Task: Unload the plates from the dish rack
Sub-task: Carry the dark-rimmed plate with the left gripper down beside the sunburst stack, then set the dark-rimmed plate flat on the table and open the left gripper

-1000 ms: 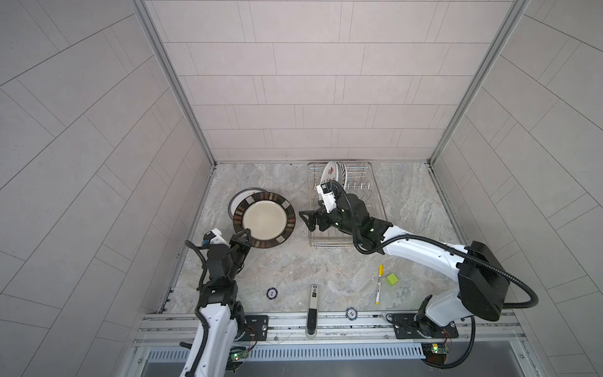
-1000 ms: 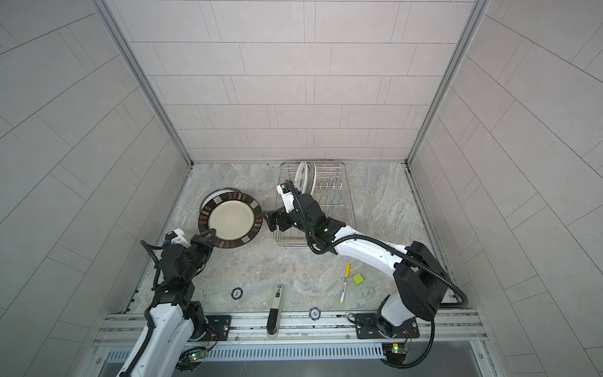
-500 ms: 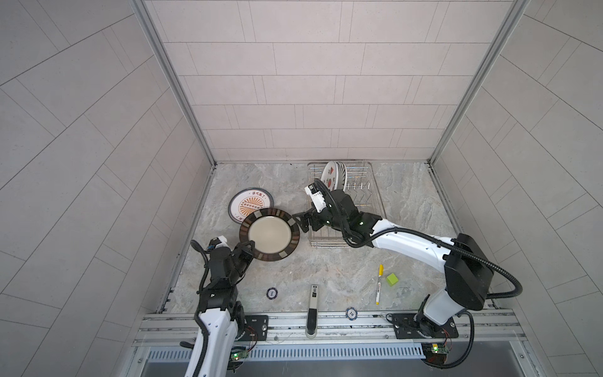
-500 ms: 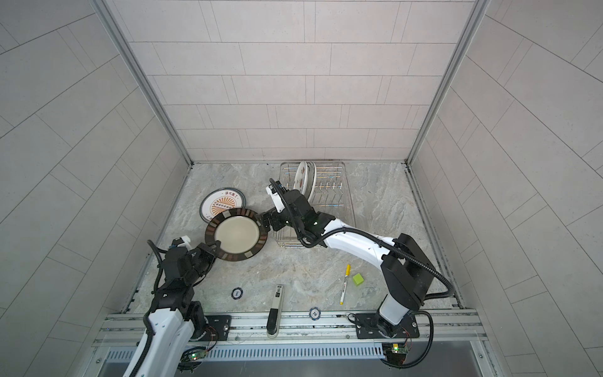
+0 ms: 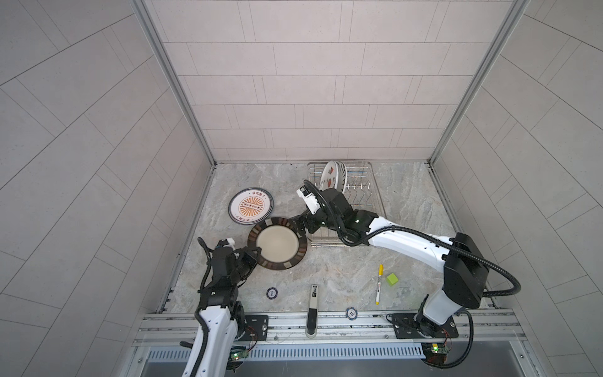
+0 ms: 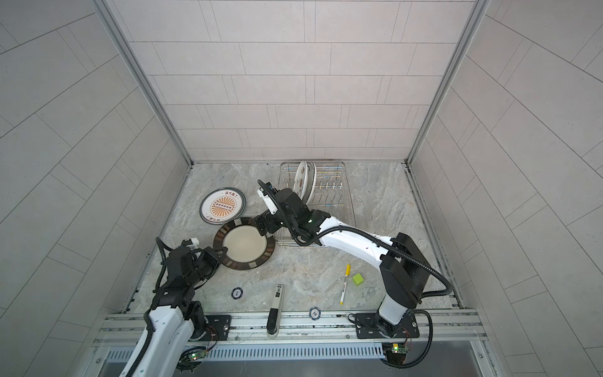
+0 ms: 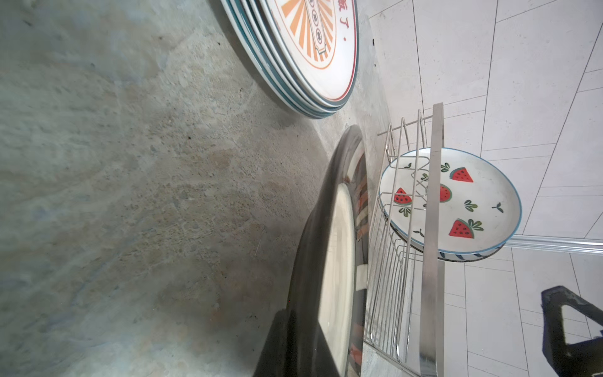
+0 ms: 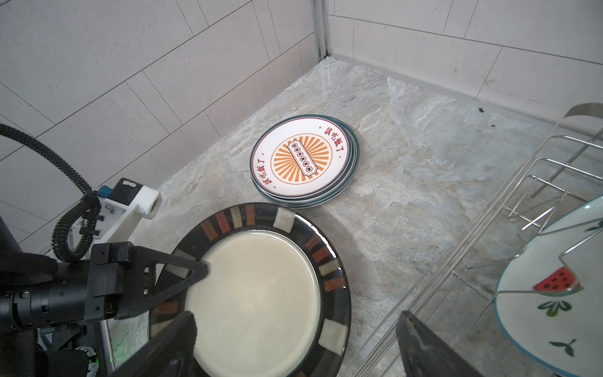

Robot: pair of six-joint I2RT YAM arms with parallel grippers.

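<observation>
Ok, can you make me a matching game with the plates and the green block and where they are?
Things:
1 brown-rimmed plate
2 sunburst plates
3 watermelon plate
4 green block

Places:
A standing in the dish rack
B beside the yellow marker
C gripped by the left gripper
D stacked flat on the table

Pairs: 1-C; 2-D; 3-A; 4-B

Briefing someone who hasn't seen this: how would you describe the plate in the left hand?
Find the chrome dish rack by the back wall; off its near left corner is the plate, rim clamped in the left hand. Unlike the white sunburst stack beside it, it has a cream centre and a dark rim with brown and pale blocks.
</observation>
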